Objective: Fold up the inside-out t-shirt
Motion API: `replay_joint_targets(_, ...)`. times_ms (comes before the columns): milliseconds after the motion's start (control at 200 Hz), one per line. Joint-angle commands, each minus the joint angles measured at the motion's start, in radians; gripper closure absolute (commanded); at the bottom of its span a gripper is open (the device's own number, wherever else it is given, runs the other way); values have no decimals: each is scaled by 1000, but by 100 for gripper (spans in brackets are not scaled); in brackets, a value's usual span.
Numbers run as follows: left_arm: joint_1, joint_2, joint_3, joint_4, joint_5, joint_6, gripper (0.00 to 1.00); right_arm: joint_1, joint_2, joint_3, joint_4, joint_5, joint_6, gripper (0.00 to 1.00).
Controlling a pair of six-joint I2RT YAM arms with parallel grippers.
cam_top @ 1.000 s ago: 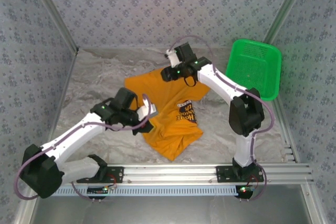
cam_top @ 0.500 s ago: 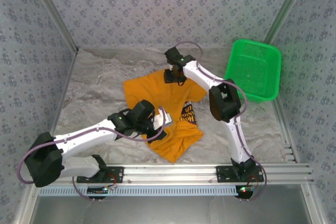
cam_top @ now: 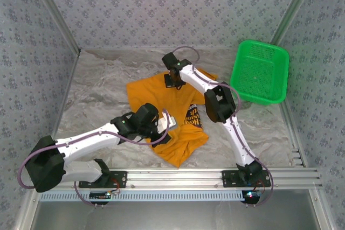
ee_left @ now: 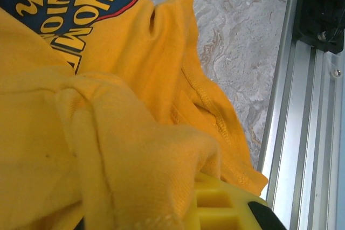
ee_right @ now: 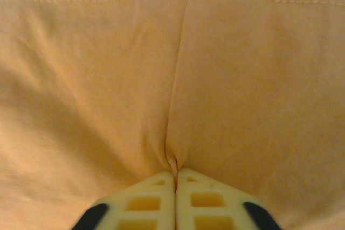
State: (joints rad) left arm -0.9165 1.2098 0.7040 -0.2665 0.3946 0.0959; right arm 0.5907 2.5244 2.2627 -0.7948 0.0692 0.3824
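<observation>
White arms [cam_top: 86, 139], black joints [cam_top: 218, 105], purple cables [cam_top: 20, 178]

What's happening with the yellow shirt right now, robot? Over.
Right pincer shut on t-shirt, far edge. Left pincer shut on its near side. Cloth crumpled, partly doubled over. Green basket apart, far right; nothing blocking.

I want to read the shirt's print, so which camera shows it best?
Left wrist: the print on the t-shirt sits close, yellow letters on navy, partly cropped. Top view shows it small. Right wrist has plain cloth pinched by the right gripper.
</observation>
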Motion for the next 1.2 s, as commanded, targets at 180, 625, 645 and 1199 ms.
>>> replay_joint_targets(180,62,-86,184,-381,-28,185,100,-29,-64,172,-108,48,79,100)
replay_joint_targets(625,478,-208,622,-729,-83,705,100,-176,-410,167,-78,26,138,90)
replay_joint_targets(645,490,-199,645,-734,-81,723,100,-186,-423,165,-84,24,148,91)
replay_joint_targets(1199,110,-142,297,-809,-256,904,100,-147,-854,-1062,227,-11,388,58)
